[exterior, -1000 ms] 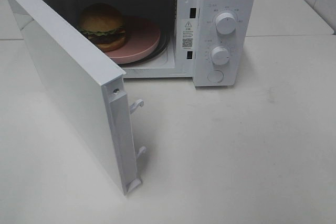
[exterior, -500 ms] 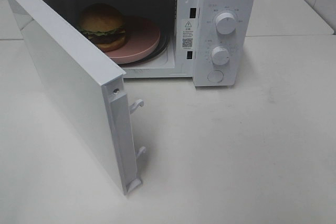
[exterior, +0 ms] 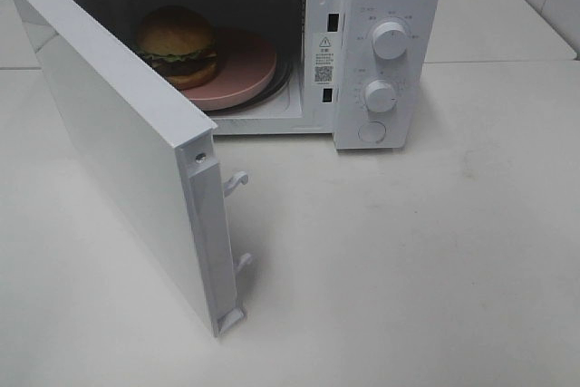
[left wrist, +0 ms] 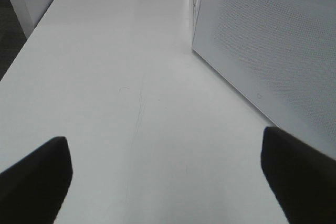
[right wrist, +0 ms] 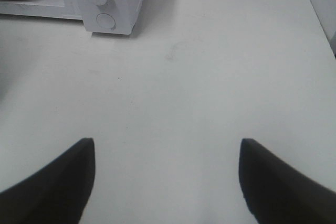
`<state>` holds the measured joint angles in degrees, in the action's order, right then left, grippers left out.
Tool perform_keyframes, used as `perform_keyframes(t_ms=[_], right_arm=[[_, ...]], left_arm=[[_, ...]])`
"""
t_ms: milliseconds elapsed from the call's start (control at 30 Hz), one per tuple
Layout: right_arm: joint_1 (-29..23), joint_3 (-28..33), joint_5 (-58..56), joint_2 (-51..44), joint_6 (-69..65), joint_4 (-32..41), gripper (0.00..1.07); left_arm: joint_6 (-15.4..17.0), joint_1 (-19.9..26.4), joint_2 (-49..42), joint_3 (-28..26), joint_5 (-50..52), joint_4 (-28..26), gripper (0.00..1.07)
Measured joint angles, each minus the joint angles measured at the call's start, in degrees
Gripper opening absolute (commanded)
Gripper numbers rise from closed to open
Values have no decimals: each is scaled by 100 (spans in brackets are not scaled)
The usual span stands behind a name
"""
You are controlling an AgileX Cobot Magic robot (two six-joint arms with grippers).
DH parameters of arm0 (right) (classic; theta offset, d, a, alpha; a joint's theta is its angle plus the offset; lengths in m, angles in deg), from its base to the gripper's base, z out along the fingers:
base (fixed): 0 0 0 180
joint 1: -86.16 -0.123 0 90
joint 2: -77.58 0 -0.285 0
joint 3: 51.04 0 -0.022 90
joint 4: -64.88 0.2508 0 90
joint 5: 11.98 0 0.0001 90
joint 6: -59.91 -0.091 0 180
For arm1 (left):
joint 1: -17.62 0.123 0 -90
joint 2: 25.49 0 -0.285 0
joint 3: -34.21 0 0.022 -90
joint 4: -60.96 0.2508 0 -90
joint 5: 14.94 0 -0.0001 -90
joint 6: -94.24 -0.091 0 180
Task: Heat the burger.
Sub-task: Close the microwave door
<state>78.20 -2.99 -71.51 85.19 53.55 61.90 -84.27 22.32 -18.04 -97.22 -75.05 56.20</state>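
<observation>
While on pink plate, burger bun-up.

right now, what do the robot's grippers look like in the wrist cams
Only the finger ends show. The left gripper has two plain black fingers with blunt, angular tips; the right gripper has matching black fingers with rounded corners. No cables, markings or arm links are visible, and the high view shows neither arm.
</observation>
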Motion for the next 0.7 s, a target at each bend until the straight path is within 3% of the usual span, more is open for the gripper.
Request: perform_keyframes(t_ms=[700], right_arm=[[0, 0, 0, 0, 0, 0, 74]], left_arm=[[0, 0, 252, -6, 46, -11, 87]])
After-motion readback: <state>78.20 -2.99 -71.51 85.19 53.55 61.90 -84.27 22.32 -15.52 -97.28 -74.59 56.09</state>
